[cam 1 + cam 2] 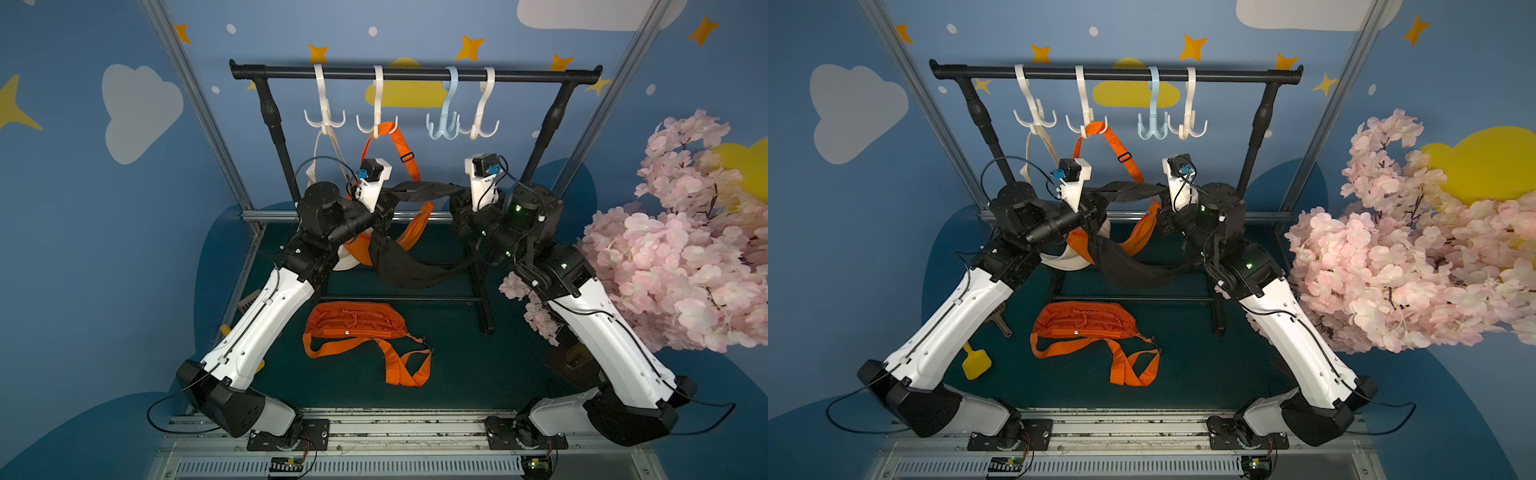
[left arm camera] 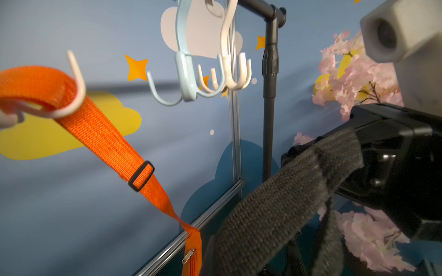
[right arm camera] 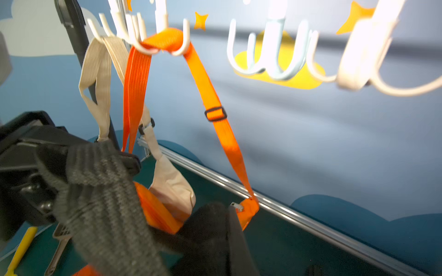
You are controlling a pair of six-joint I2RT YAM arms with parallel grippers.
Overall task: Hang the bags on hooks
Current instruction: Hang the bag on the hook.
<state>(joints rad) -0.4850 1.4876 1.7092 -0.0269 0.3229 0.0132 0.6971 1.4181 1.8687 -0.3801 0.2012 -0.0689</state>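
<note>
The bag (image 1: 411, 270) is black and sags in the air in front of the rack, carried by its woven black strap (image 1: 424, 189). My left gripper (image 1: 390, 200) is shut on one end of the strap and my right gripper (image 1: 456, 203) on the other, so it stretches between them below the hooks. On the black rail (image 1: 415, 75) a pale blue hook (image 1: 444, 120) and a cream hook (image 1: 482, 120) hang bare. In the left wrist view the strap (image 2: 275, 210) runs into the right gripper (image 2: 356, 145). The right wrist view shows the strap (image 3: 102, 196) and the bag body (image 3: 210, 234).
A cream bag (image 3: 172, 188) hangs from the leftmost hook (image 1: 324, 116) and an orange bag (image 1: 411, 232) from the second (image 1: 376, 120). Another orange bag (image 1: 353, 324) lies on the floor. A pink blossom tree (image 1: 665, 257) crowds the right arm. A yellow tool (image 1: 976, 363) lies left.
</note>
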